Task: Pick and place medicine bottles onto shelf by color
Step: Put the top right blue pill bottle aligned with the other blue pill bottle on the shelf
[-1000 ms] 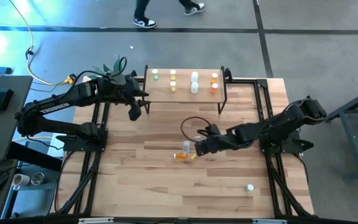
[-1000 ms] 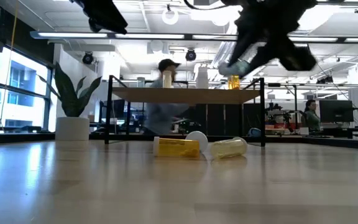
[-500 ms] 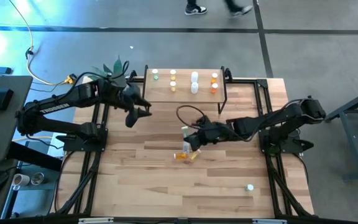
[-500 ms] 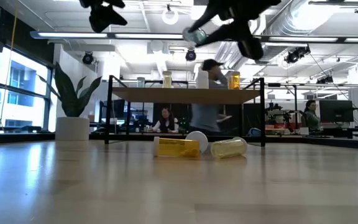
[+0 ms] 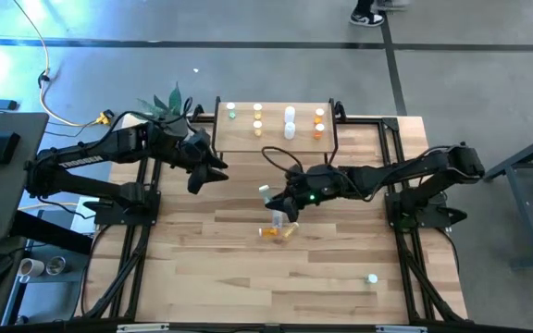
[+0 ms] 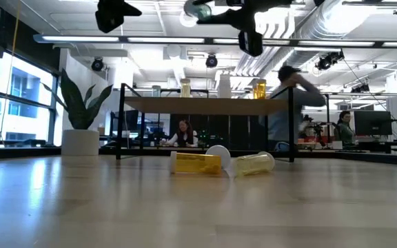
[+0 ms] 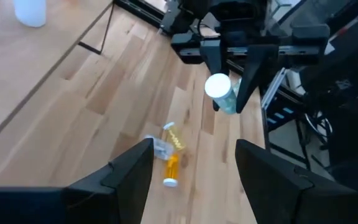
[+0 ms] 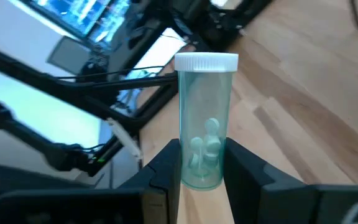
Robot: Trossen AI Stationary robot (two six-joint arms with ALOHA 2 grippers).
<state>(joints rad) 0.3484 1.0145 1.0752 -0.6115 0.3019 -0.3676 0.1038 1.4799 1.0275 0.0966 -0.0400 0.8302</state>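
Right claw (image 5: 276,196) clamping green bottle (image 5: 266,193), midair.

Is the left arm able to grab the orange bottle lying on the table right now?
Probably yes. The left gripper is open and empty, and bare table lies between it and the orange bottle. The right gripper, holding a green bottle, hovers nearby and might crowd it.
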